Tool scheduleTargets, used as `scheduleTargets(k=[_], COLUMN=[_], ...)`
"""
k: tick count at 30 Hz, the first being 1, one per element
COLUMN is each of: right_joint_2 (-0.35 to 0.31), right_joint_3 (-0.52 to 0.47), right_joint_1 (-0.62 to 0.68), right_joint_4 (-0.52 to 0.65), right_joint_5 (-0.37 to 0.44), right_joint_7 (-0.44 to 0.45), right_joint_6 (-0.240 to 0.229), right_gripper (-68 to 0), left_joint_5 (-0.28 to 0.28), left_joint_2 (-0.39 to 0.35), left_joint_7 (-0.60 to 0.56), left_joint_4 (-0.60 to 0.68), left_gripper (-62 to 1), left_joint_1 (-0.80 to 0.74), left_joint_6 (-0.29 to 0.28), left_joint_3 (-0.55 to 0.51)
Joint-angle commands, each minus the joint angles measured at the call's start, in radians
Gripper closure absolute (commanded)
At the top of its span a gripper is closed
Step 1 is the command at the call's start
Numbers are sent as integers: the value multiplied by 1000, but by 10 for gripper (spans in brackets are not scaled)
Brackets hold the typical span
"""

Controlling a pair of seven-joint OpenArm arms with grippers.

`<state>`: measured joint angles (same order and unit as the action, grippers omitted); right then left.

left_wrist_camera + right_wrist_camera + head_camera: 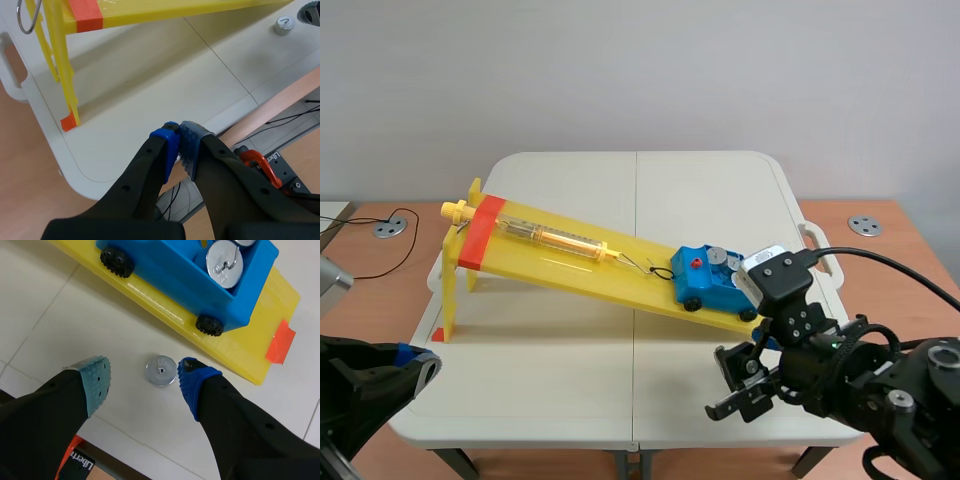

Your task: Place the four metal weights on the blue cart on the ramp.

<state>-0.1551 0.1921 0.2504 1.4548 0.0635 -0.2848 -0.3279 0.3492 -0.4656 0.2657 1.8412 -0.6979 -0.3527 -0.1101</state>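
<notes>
Hovering over the near right part of the table (pixel 570 390), the right pincer (pixel 142 382) stands released. Its two fingers are spread to either side of one loose metal weight (pixel 161 371), which lies flat on the table just on the near side of the ramp (pixel 570 262). The weight sits just beside the blue-padded finger (pixel 192 382) (whether it touches cannot be told) and apart from the grey-green one. The blue cart (pixel 190 277) rests on its black wheels (pixel 117 262) at the low right end of the yellow ramp, with at least two weights (pixel 225 262) already inside it. The left pincer (pixel 178 145) is clenched on nothing, pads pressed together, at the near left edge of the table, well apart from the cart.
</notes>
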Motion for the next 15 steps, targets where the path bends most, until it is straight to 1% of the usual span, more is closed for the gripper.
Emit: scheduleTargets(k=[1,8,15], right_joint_2=[-16,-16,0], right_joint_3=[-14,26,29], right_joint_1=[-72,-121,-149], right_joint_4=[55,-21,-73], right_joint_5=[13,-1,-9], right_joint_7=[146,167,183], right_joint_6=[53,58,74], right_gripper=[-307,-305,-303], left_joint_5=[77,77,77], left_joint_2=[19,19,19], left_joint_7=[-85,-85,-85], left_joint_4=[72,72,72], left_gripper=[-40,-40,-40], left_joint_1=[20,20,20], left_joint_6=[-18,-18,-18], left_joint_3=[-14,-14,-14])
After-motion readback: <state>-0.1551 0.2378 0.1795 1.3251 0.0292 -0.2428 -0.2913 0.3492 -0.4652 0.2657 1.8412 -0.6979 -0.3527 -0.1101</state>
